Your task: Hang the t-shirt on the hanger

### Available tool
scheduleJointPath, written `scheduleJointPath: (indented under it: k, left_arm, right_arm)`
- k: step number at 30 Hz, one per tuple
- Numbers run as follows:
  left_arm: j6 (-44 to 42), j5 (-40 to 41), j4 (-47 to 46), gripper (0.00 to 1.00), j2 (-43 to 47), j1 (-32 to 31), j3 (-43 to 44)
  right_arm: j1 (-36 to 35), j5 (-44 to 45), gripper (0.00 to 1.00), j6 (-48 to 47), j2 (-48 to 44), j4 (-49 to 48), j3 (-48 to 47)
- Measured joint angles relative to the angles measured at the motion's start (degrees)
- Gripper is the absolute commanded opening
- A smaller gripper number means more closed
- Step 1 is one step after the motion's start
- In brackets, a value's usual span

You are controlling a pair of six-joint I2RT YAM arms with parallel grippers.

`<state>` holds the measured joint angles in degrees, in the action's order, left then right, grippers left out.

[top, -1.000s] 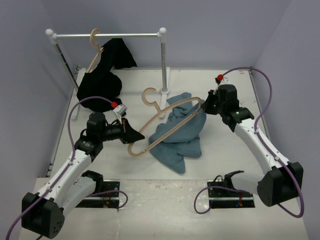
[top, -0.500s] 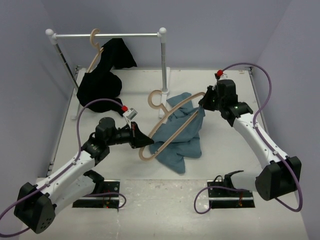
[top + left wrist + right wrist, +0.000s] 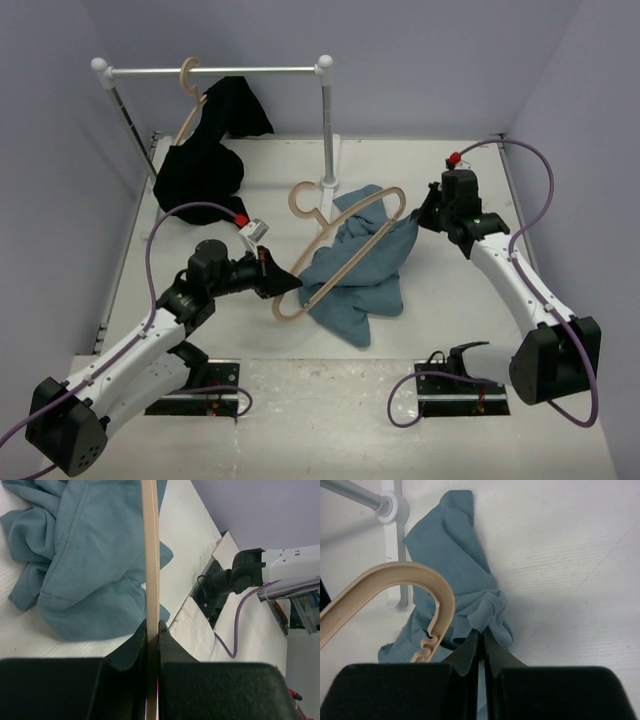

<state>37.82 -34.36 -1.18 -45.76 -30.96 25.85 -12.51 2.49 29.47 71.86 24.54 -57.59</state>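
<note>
The slate-blue t-shirt (image 3: 352,272) lies crumpled mid-table, also seen in the left wrist view (image 3: 85,555) and the right wrist view (image 3: 455,565). Above it slants the pale tan wooden hanger (image 3: 345,250), its hook (image 3: 300,198) near the rack post. My left gripper (image 3: 285,285) is shut on the hanger's lower end, and the thin bar (image 3: 150,555) runs up from between the jaws. My right gripper (image 3: 422,215) is shut on a ribbed fold of the t-shirt (image 3: 482,617), beside the hanger's curved notched end (image 3: 427,610).
A white clothes rack (image 3: 215,71) stands at the back, its right post (image 3: 326,120) just behind the shirt. A second hanger with a black garment (image 3: 205,160) hangs from the rack on the left. Purple walls close the sides.
The left gripper has carried the hanger's lower end to the right, toward the shirt. The right gripper has pulled its pinch of shirt slightly to the right. The hanger's hook has shifted slightly.
</note>
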Motion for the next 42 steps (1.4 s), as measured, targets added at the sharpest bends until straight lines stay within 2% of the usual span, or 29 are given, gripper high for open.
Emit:
scheduleJointPath:
  k: [15, 24, 33, 42]
  left_arm:
    - [1.98, -7.41, -6.92, 0.0, -2.25, -0.37, -4.18]
    - [2.87, -7.63, -6.83, 0.0, 2.06, -0.63, -4.59]
    - [3.17, -7.7, -6.81, 0.0, 1.8, -0.76, -7.06]
    - [3.56, -7.86, -8.25, 0.0, -0.33, -1.5, -7.99]
  right_arm:
    - [0.15, -0.45, 0.0, -1.95, 0.53, 0.18, -3.31]
    - [1.2, 0.87, 0.0, -2.35, 3.09, 0.3, -4.08]
    - [1.39, 0.93, 0.0, -2.31, 3.79, 0.45, -4.55]
    - [1.39, -6.8, 0.0, -5.41, 3.77, -0.87, -5.08]
